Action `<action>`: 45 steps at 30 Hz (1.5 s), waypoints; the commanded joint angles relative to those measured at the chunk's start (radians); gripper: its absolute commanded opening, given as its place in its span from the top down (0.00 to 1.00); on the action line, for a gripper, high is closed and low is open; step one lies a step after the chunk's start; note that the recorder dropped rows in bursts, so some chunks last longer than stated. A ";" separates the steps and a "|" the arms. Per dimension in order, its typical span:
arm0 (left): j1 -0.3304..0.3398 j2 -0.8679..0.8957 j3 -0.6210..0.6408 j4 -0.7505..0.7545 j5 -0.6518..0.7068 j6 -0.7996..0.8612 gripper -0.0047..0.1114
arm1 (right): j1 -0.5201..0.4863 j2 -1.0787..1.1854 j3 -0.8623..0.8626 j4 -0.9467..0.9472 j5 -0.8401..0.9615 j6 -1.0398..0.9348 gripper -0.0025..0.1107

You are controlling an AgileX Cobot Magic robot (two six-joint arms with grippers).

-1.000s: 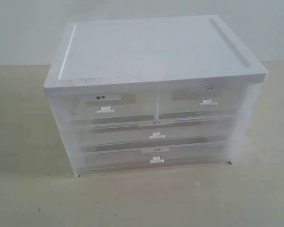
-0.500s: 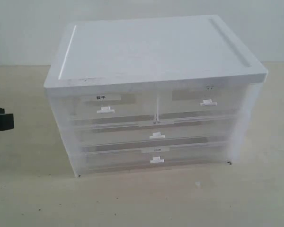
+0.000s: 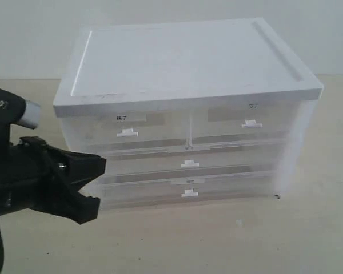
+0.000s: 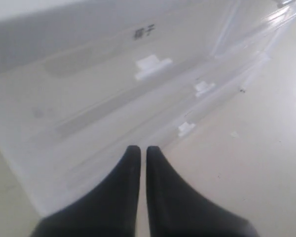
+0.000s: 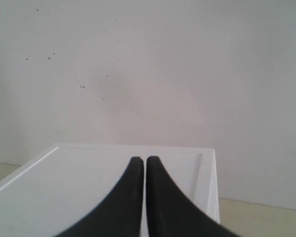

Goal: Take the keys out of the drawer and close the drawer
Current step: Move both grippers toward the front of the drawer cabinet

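Closed, empty left end effector (image 4: 139,149) hovers beside the cabinet (image 3: 183,63), well apart from the drawer (image 3: 246,123) at its upper right.

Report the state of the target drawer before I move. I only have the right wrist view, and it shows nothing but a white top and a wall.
Observer: The drawer, upper right in the front of the cabinet as the exterior view shows it, is fully shut.
Operator: Check for the keys.
Observer: No keys are visible. The drawer's translucent front shows nothing inside that I can make out.
Operator: Give me the left arm.
Observer: The left gripper is low by the cabinet's front left corner, fingers together and holding nothing.
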 commanded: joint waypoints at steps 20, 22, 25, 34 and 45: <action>-0.030 0.206 0.008 -0.034 -0.431 0.148 0.92 | 0.850 0.231 0.122 -0.342 0.777 -0.872 0.67; -0.030 0.212 0.008 -0.040 -0.434 0.148 0.92 | 0.923 0.273 0.121 -0.310 0.899 -0.921 0.67; -0.030 0.215 0.008 -0.034 -0.449 0.152 0.92 | 1.070 0.371 0.122 -0.202 1.049 -1.062 0.67; -0.030 0.215 0.008 -0.034 -0.440 0.152 0.92 | 1.097 0.560 0.122 -0.298 1.199 -1.028 0.67; -0.030 0.215 0.008 -0.034 -0.439 0.152 0.92 | 1.077 0.560 0.122 -0.342 1.205 -0.844 0.68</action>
